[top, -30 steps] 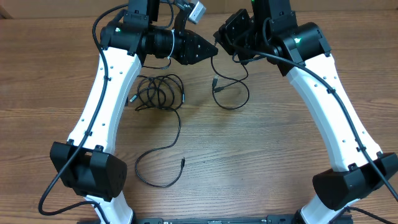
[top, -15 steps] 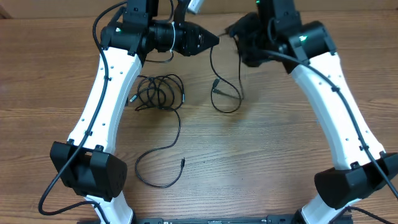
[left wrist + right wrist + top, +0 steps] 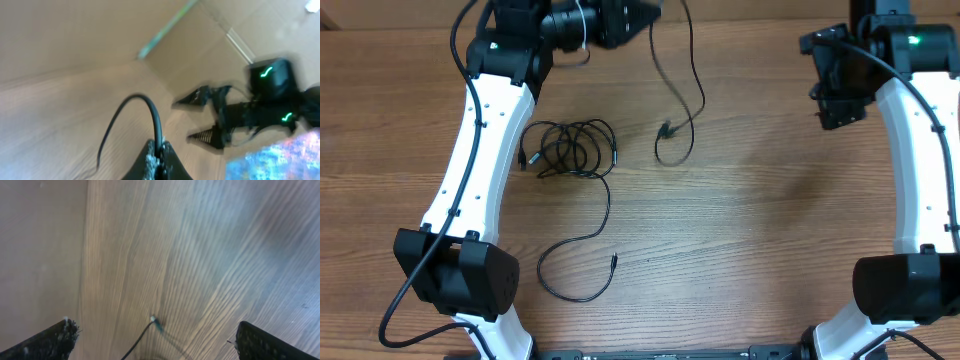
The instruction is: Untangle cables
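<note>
My left gripper [image 3: 655, 8] is at the far edge of the table, shut on a thin black cable [image 3: 692, 80]. The cable hangs from it and ends in a small loop with a plug [image 3: 666, 130] on the wood. In the left wrist view the cord [image 3: 150, 107] arches up out of the closed fingers [image 3: 150, 162]. A coiled bundle of cables [image 3: 570, 150] lies left of centre. One strand [image 3: 575, 270] trails from it toward the near edge. My right gripper [image 3: 840, 112] is open at the far right, apart from every cable. Its wrist view shows a plug end [image 3: 155, 321] on the table between the wide fingers [image 3: 60, 337].
The wooden table [image 3: 760, 230] carries only the cables and the two arms' white links and black bases [image 3: 460, 280] at the near corners. Cardboard walls [image 3: 75, 30] stand behind the table's far edge.
My right gripper has opened, released the cable and swung away to the right. My left gripper has moved toward the far edge with its cable, lifting it.
</note>
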### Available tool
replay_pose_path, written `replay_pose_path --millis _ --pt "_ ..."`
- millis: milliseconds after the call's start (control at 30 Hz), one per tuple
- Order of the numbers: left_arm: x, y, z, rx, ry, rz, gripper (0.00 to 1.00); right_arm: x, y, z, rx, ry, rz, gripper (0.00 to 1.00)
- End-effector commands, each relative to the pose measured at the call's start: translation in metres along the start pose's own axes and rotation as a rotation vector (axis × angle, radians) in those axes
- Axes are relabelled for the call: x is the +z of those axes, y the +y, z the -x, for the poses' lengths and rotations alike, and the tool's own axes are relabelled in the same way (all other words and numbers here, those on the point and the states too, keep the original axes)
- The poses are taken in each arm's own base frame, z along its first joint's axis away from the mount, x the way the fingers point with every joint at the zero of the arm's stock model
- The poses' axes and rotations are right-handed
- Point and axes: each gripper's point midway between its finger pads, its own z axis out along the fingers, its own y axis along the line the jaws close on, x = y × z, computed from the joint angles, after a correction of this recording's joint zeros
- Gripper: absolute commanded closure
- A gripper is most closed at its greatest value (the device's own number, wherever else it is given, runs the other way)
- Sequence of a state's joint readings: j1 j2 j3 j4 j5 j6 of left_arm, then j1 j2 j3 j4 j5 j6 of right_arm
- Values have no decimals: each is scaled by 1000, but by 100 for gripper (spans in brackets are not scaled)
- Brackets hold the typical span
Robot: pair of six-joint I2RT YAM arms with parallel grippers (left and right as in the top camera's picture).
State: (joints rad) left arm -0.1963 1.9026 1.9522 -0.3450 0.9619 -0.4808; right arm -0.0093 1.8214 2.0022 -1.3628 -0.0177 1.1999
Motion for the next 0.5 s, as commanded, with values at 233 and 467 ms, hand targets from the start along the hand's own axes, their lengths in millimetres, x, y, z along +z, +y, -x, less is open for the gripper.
replay_pose_path --millis 233,467 --pt "-58 -34 116 -101 -419 -112 96 -14 -6 17 31 -39 11 0" --pt "-97 0 143 -207 -567 -32 96 -14 -6 17 31 -39 11 0"
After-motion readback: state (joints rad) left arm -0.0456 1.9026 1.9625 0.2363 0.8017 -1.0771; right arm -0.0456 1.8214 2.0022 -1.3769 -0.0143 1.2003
